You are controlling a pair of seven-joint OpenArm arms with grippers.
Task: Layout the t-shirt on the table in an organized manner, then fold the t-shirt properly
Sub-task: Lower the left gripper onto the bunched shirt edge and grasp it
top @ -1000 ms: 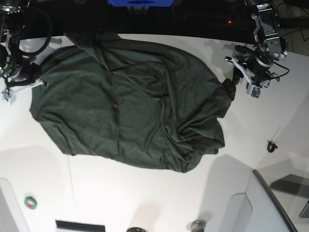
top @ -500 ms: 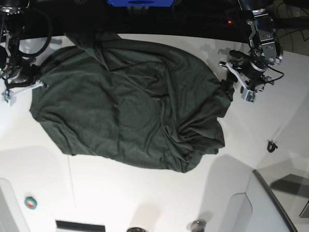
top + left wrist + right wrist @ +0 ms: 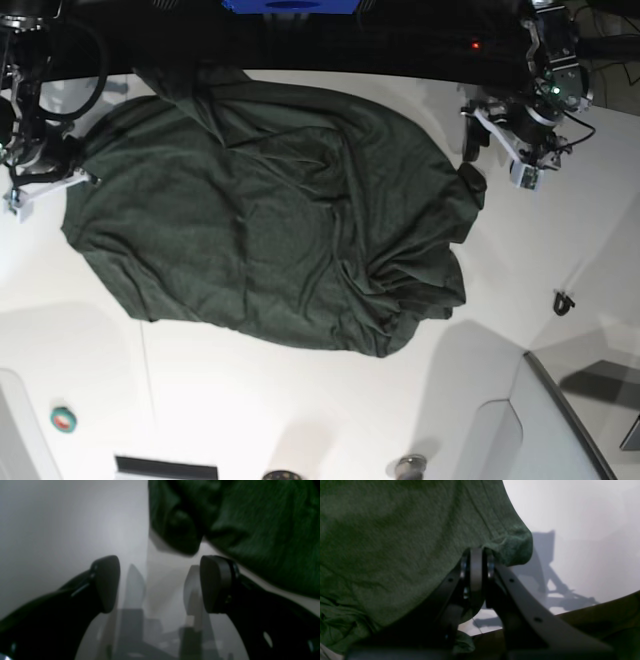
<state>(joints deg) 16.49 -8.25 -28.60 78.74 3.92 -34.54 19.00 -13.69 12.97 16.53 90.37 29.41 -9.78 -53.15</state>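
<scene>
We see a broad white counter filling most of the overhead view, with a thin dark seam line running down its lower left part. Across its upper middle lies the large dark green t-shirt, spread in a rough oval with loose creases, deep wrinkles bunched at its lower right, and one part reaching up past the counter's far edge. At the shirt's left edge we find the right end effector; its wrist camera shows the two black jaws pressed together on a hemmed edge of the green fabric, which drapes over and to the left of them. At the upper right of the overhead view sits the left end effector, just beside the shirt's right-hand corner; from its wrist camera we see the two dark pads standing wide apart with only bare white counter between them, and a fold of the shirt lying just beyond the tips, not touching. Smaller still, a little round green and red object rests near the counter's lower left corner, and a small dark item lies well to the right of the shirt
</scene>
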